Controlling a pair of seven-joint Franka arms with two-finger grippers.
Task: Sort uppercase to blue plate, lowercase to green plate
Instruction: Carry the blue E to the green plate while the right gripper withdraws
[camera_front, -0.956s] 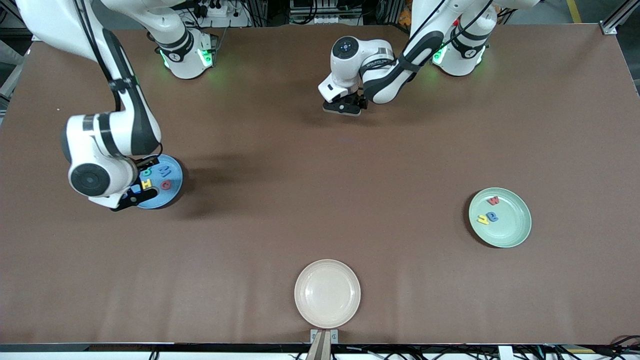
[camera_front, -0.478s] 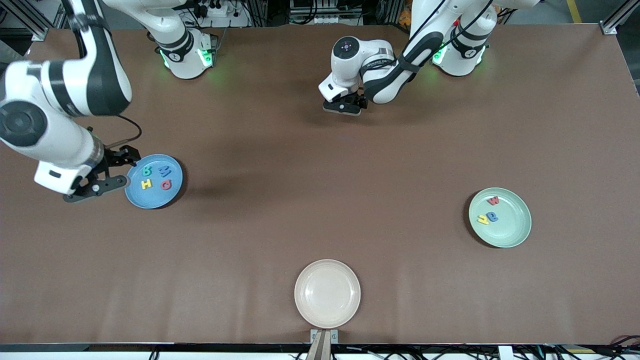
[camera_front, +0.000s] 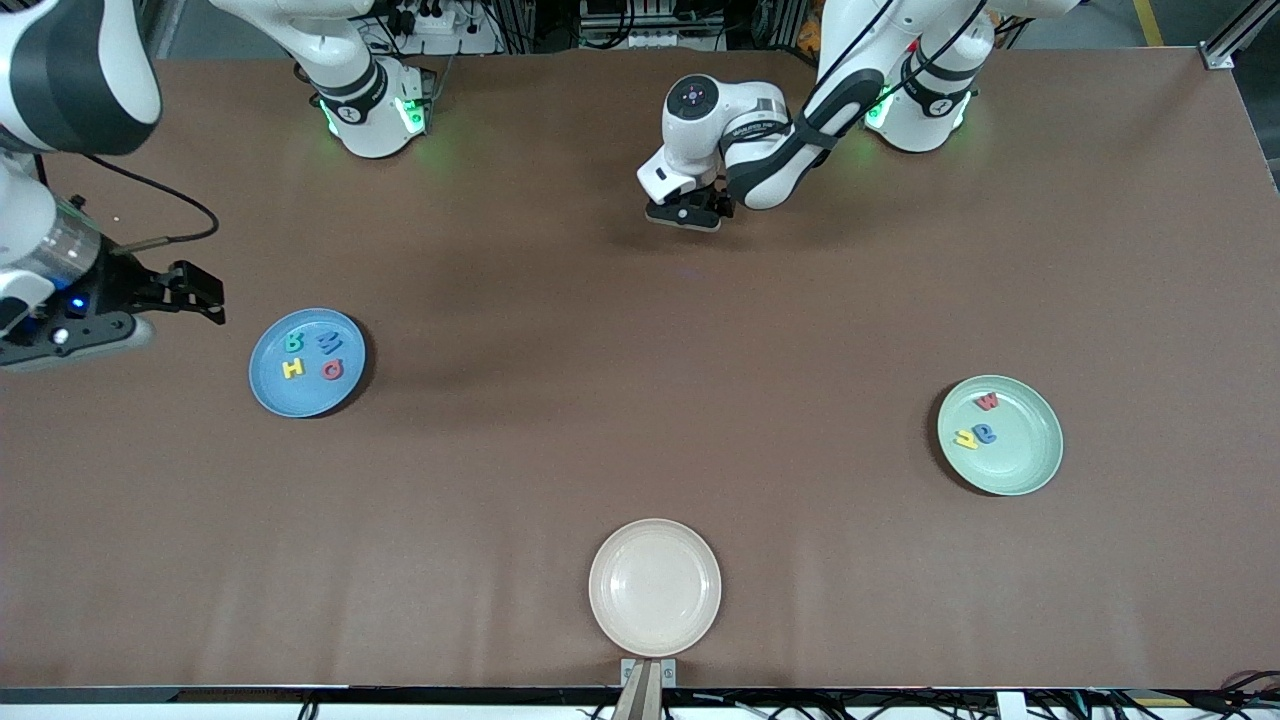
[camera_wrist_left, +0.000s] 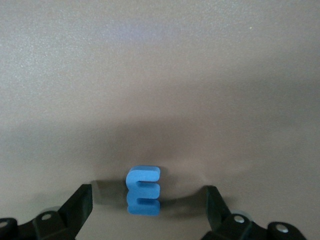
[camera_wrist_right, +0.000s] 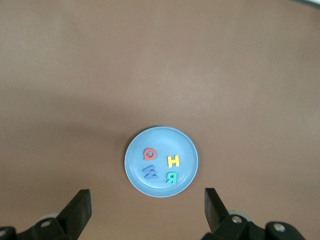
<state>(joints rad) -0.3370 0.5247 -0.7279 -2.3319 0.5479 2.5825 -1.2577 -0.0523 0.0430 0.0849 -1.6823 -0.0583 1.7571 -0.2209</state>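
The blue plate (camera_front: 307, 390) holds the teal B (camera_front: 293, 342), blue M (camera_front: 329, 343), yellow H (camera_front: 293, 368) and red round letter (camera_front: 332, 371). The green plate (camera_front: 1015, 465) holds the red w (camera_front: 988, 402), yellow hooked letter (camera_front: 966, 438) and blue e-like letter (camera_front: 985, 434). My left gripper (camera_front: 685, 214) is low over the table near the arm bases. In the left wrist view it (camera_wrist_left: 146, 202) is open, with the small blue m (camera_wrist_left: 144, 190) on the table between its fingers, untouched. My right gripper (camera_front: 203, 292) is open and empty, raised beside the blue plate (camera_wrist_right: 161, 190).
A cream plate (camera_front: 655, 587) lies empty at the table edge nearest the front camera. The brown table (camera_front: 640, 400) stretches bare between the blue and green plates.
My right arm has lifted off the blue plate and drawn back toward the right arm's end of the table, uncovering all the letters on it. My left gripper has hardly moved.
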